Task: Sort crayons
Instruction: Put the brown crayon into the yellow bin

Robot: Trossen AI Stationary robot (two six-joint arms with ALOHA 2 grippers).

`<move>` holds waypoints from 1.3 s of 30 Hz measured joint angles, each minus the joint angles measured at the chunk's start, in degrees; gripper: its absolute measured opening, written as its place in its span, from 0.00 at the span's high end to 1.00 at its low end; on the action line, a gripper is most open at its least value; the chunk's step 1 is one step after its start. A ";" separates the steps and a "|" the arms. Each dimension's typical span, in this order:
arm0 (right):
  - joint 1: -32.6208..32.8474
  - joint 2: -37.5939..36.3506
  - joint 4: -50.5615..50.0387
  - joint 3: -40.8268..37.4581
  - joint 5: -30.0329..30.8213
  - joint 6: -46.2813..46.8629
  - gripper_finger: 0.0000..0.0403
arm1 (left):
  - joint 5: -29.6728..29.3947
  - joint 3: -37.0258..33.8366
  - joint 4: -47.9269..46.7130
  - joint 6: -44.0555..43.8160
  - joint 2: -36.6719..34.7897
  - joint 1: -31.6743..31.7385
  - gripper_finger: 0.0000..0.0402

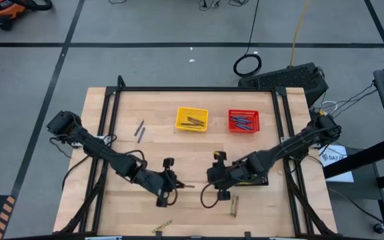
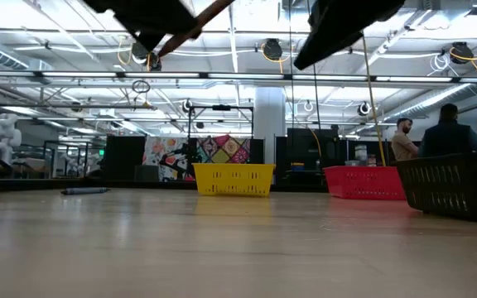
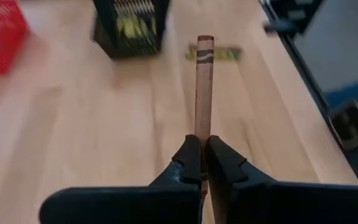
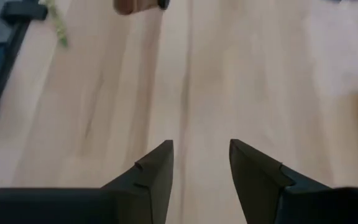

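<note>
Gripping a brown crayon (image 3: 203, 87) by its tail end, the left gripper (image 1: 173, 186) hangs above the front-middle of the table (image 1: 152, 153), jaws pinched tight on the stick. In the high view the crayon's long axis runs out toward three o'clock from the fingertips, pointing at the right gripper (image 1: 213, 175). Two blue-purple crayons (image 1: 139, 130) lie loose at about eleven o'clock from the left gripper, well apart from it. The yellow basket (image 1: 192, 119) sits at roughly one o'clock and already holds brownish sticks, so I judge it the likely home for the held crayon; the carry runs up and slightly right, and the left arm is the nearer one. The red basket (image 1: 244, 121) stands just beyond at two o'clock. The right gripper waits near the table's middle, fingers spread and empty. A black basket (image 3: 131, 26) sits by it, and one yellow-olive crayon lies at its five o'clock.
</note>
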 joint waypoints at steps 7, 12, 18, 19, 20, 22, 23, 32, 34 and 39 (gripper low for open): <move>2.09 0.00 4.53 0.00 5.04 -4.19 0.64 | -6.52 0.00 4.57 -0.01 0.00 1.05 1.00; 3.11 0.00 10.02 0.00 6.71 -8.17 0.64 | -6.60 0.00 8.14 0.90 0.02 1.64 1.00; 3.22 0.00 13.34 0.00 13.10 -10.56 0.64 | -6.58 0.00 11.69 3.32 0.02 2.02 1.00; 3.22 0.00 13.91 0.00 13.11 -10.93 0.64 | -6.58 0.00 11.67 3.37 0.02 2.22 1.00; 3.22 0.00 14.57 0.00 12.87 -11.31 0.64 | -6.58 0.00 11.64 3.37 0.02 2.47 1.00; 3.26 0.00 16.10 0.00 12.63 -11.64 0.64 | -6.58 0.00 11.60 3.37 0.02 2.83 1.00; 3.26 0.00 16.83 0.00 12.58 -11.85 0.64 | -6.56 0.00 11.62 3.39 0.02 3.07 1.00; 3.10 0.00 19.66 0.00 12.58 -13.28 0.71 | -5.66 0.00 12.15 4.93 0.02 3.86 1.00; 3.09 0.00 19.64 0.00 12.61 -13.15 0.76 | -5.64 0.00 12.41 4.93 0.02 3.86 1.00; 3.04 0.00 20.17 0.00 12.77 -12.93 0.91 | -5.49 0.00 12.43 4.95 0.02 3.77 1.00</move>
